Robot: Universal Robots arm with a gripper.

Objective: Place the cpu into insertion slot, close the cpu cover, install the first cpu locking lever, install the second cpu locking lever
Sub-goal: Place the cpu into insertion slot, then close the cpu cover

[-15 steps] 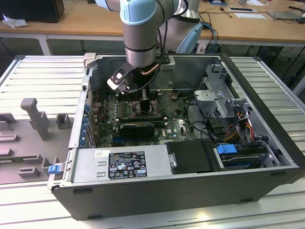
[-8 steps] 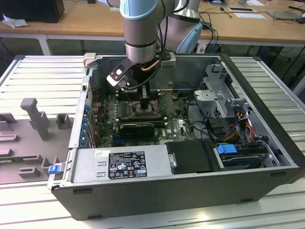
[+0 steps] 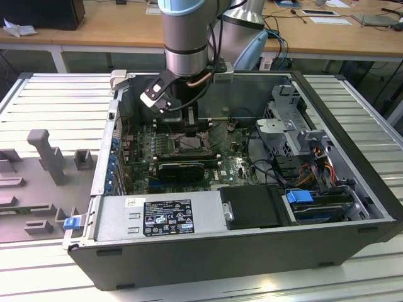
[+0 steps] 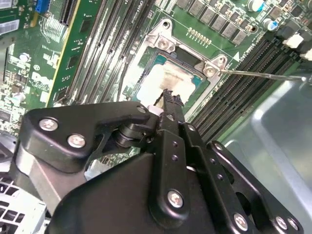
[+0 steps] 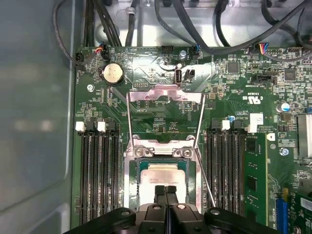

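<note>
The cpu (image 5: 163, 174) lies seated in the insertion slot (image 5: 161, 145). The gripper (image 5: 165, 190) hangs over the slot, jaws pressed together, empty. The cpu cover (image 5: 165, 96) stands open beside the slot, leaving access.

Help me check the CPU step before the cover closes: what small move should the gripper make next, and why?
Probably lift the gripper straight up off the cpu. The chip looks flat in the insertion slot, the shut fingertips sit at its face, and the cpu cover stands open beyond, needing room to swing down.
</note>
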